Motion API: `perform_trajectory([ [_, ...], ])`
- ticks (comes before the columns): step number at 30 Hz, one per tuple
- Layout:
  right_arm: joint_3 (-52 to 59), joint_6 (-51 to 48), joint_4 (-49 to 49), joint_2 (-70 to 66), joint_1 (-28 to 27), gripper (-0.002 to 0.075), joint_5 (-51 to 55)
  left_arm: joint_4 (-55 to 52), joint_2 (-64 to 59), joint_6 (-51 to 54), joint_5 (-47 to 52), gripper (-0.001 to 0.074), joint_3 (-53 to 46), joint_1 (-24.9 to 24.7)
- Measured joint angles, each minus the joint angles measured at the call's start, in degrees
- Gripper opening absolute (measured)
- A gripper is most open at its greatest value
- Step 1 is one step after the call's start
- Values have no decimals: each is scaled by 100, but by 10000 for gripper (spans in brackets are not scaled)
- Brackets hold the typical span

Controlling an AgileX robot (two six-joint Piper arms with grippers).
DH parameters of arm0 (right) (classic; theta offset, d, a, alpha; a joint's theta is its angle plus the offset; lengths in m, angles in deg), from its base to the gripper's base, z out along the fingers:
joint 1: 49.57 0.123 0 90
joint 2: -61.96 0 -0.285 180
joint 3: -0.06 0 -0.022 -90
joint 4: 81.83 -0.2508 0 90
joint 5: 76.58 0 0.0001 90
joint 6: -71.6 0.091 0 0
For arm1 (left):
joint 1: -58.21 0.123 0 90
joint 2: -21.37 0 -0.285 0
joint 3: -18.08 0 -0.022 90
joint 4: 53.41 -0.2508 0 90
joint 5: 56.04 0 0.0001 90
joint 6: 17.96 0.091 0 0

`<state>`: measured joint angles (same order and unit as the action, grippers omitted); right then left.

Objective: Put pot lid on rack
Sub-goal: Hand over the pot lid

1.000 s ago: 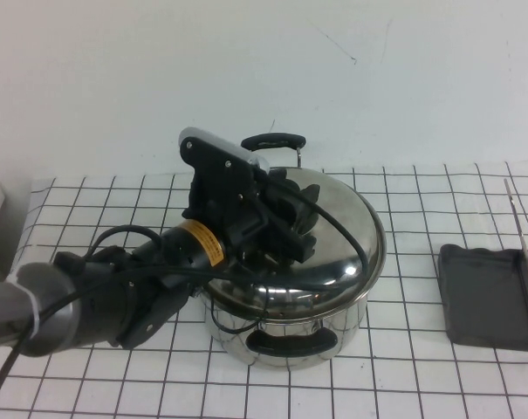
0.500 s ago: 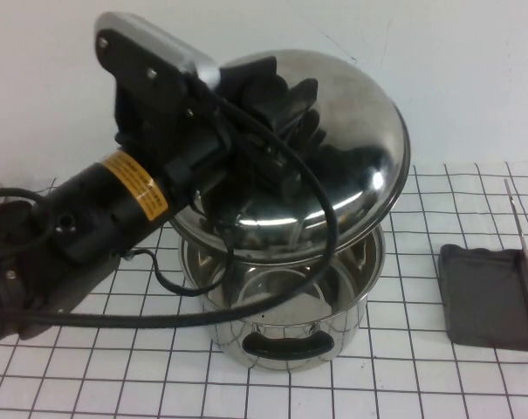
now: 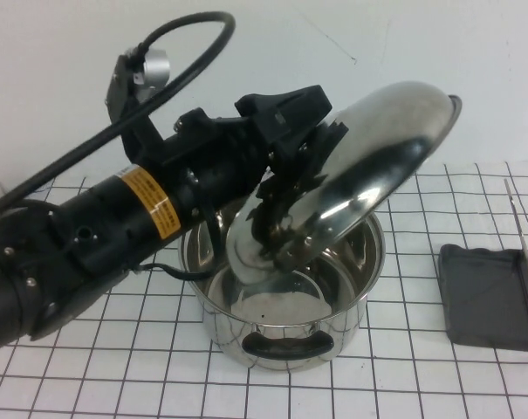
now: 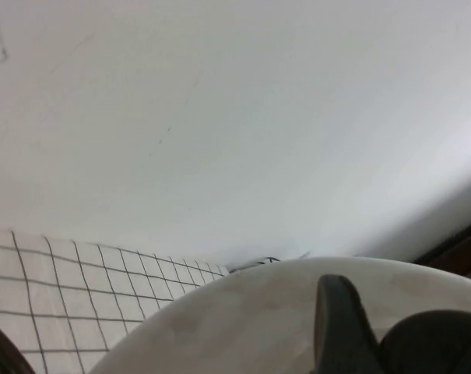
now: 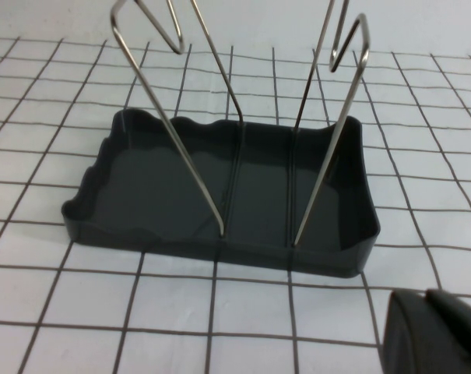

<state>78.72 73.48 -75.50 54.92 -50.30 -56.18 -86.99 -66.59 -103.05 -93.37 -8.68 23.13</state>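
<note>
Above the open pot (image 3: 285, 297), left gripper (image 3: 285, 188) clamps the pot lid (image 3: 368, 175) by its knob, lid lifted clear and tilted steeply. Rack (image 3: 490, 297) sits empty far right, well apart. Carry and placement remain. Right gripper (image 5: 437, 331) near the rack; fingers shut.

yellow arm label (image 3: 150, 202), text unreadable

The shiny silver pot lid (image 3: 381, 166) was held by the black left gripper (image 3: 294, 170) over a shiny silver pot (image 3: 285, 301) with black handles, the rack (image 5: 219, 195) was dark grey with thin silver wires, and the tabletop (image 3: 115, 375) was white with black squares.
</note>
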Motion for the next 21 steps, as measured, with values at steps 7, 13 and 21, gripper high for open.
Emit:
perform_trajectory([
  [7, 0, 115, -141, 0, 0, -3, -60, 694, -877, -501, -1283, 313, 0, 0],
  [13, 10, 1138, -3336, 0, 0, -3, -253, 1385, -1737, -66, -2603, 313, 0, 0],
  [21, 10, 1108, -4455, 0, 0, -3, -338, 1493, -2226, -773, -2616, 313, 31, 0],
])
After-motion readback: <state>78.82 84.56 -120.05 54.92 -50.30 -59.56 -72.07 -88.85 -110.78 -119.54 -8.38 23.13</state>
